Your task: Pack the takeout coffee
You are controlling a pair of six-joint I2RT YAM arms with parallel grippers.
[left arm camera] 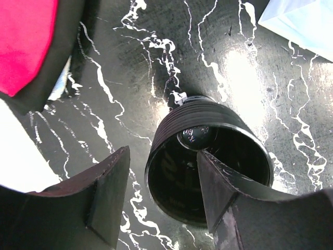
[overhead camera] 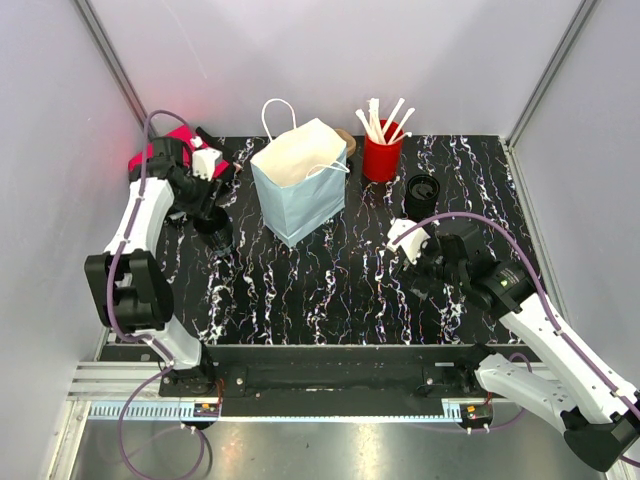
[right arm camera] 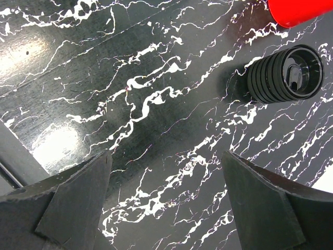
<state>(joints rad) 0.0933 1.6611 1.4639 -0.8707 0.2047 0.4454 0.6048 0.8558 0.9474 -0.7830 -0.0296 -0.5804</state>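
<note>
- On the top view, at about 2 o'clock of the black, white-veined marble-look table point(overhead camera: 330, 290), the takeout coffee, a small black disposable cup with a black plastic lid point(overhead camera: 422, 190), is seen standing upright. It is outside the light blue paper bag with white handles point(overhead camera: 298, 190), which stands open near 12 o'clock.
- Packing is judged not yet done: the takeout coffee has yet to be gripped, carried and lowered into the bag. What the bag holds cannot be told from this angle.
- A tall red cup point(overhead camera: 381, 160) at 1 o'clock is filled with white stirrers point(overhead camera: 385, 118).
- At 9 o'clock the left gripper point(overhead camera: 208, 218) is set over a lidless black ribbed cup point(overhead camera: 219, 242), with a flat red object point(overhead camera: 165, 150) at 10 o'clock.
- The right gripper point(overhead camera: 408, 268) hangs at 4 o'clock, near the takeout coffee but apart from it.
- On the left wrist view, the jaws are seen parted. One finger point(left arm camera: 229, 203) is at the lidless cup's mouth, over or inside it. The other point(left arm camera: 106, 200) is outside, with a gap to the wall, so nothing is pinched.
- A small glossy round shape is seen inside that cup; what it is cannot be told.
- On the right wrist view, the jaws are spread wide above the table with nothing between them. The takeout coffee is found at 2 o'clock of the picture, and the red cup's edge at 1 o'clock beyond it.
</note>
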